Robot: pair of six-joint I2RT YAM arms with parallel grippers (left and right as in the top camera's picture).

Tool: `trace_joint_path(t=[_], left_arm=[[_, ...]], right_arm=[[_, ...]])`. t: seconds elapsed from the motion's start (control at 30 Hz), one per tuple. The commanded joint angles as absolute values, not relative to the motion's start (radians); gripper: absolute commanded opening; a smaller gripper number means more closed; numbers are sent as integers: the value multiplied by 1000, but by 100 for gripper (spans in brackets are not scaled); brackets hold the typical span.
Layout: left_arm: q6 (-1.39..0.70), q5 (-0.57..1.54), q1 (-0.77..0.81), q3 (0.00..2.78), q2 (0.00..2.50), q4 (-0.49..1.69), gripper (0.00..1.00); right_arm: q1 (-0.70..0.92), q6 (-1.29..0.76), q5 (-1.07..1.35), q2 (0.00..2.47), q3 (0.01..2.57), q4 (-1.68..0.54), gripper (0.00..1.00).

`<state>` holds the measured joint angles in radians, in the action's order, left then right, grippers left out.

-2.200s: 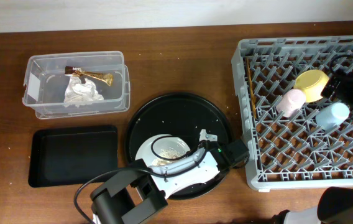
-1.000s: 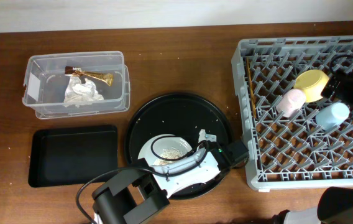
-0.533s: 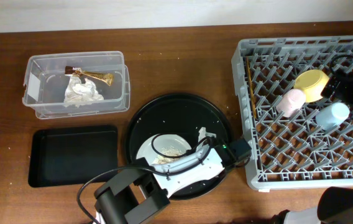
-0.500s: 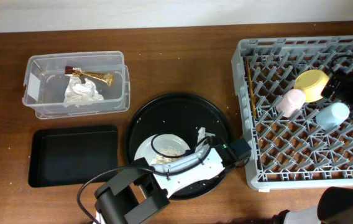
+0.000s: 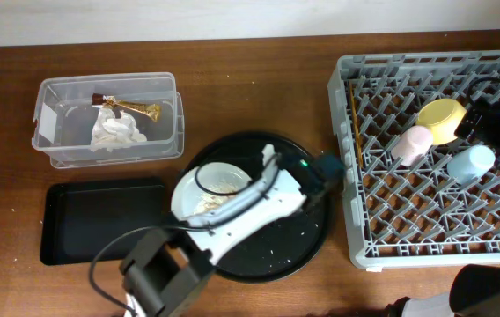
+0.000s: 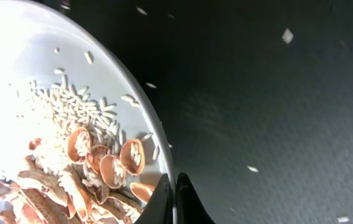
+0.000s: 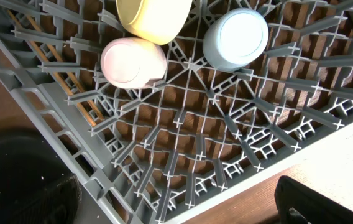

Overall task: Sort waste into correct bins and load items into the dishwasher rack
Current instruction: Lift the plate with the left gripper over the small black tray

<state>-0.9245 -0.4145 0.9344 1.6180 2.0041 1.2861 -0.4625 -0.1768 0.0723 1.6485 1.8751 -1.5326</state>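
Observation:
My left gripper (image 6: 175, 194) is shut on the right rim of the round pale grey plate (image 6: 15, 68), which carries rice grains and brown chunks (image 6: 83, 155). From overhead the plate (image 5: 188, 189) hangs tilted over the left part of the round black tray (image 5: 276, 242). The dishwasher rack (image 5: 342, 189) holds the yellow-green bowl (image 5: 441, 119), pink cup (image 5: 411, 143), light blue cup (image 5: 472, 162) and chopsticks (image 5: 353, 132). My right gripper (image 5: 489, 125) hovers open over the rack, holding nothing; both of its fingers (image 7: 316, 202) show in the right wrist view. The clear tub (image 5: 52, 132) contains the napkin (image 5: 113, 132) and wrapper (image 5: 136, 109).
The shallow black rectangular tray (image 5: 100, 220) lies in front of the clear tub, left of the round tray. Scattered rice grains (image 6: 287, 35) dot the round tray's surface. The rack fills the right side of the wooden table (image 5: 250, 97).
My left gripper closed on the plate's rim, then lifted the plate and carried it back and to the left over the round tray. The right arm has not moved.

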Motion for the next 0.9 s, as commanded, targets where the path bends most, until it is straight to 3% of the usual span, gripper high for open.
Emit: trace_joint_path(t=[0.0, 0.37, 0.87], left_arm=[[-930, -423, 846, 1640, 1879, 1296, 1], [-873, -379, 494, 1639, 1828, 1283, 1], [-752, -46, 233, 1639, 1828, 1224, 1]], right_arm=[[-465, -177, 75, 1649, 1870, -1530, 98], [-465, -177, 75, 1649, 1870, -1530, 98], [-465, -177, 75, 1649, 1870, -1530, 98]])
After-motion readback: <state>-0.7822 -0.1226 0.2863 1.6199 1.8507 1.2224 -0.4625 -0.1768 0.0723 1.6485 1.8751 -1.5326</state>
